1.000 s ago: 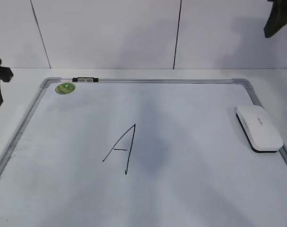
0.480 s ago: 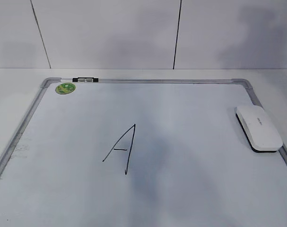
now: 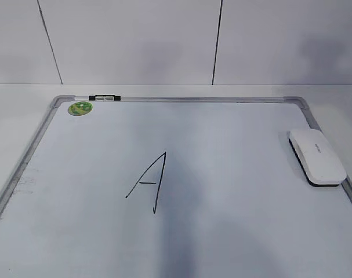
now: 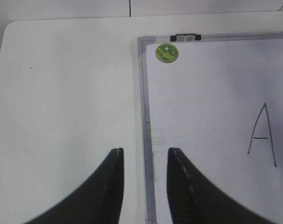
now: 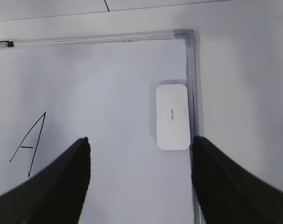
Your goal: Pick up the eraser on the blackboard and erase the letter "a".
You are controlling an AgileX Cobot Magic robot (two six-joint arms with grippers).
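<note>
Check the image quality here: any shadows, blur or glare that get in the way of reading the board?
Exterior view: soft grey shadows fall across the whiteboard, darkest below the capital "A", which stays legible; no harsh glare. Left wrist view: the left claw is dark and soft-edged, the green sticker slightly blurred. Right wrist view: the right claw is blurred, the eraser sharp enough, its lettering unreadable.

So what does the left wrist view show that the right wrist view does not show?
Only the left wrist view shows the round green sticker, the board's left frame edge and the left claw, open and empty above that edge. Only the right wrist view shows the eraser, lying against the right frame edge near the top right corner, and the right claw, wide open and empty. Both views share the blackboard, the large capital "A" and the small clip on the top edge. No small "a" shows in either view.
</note>
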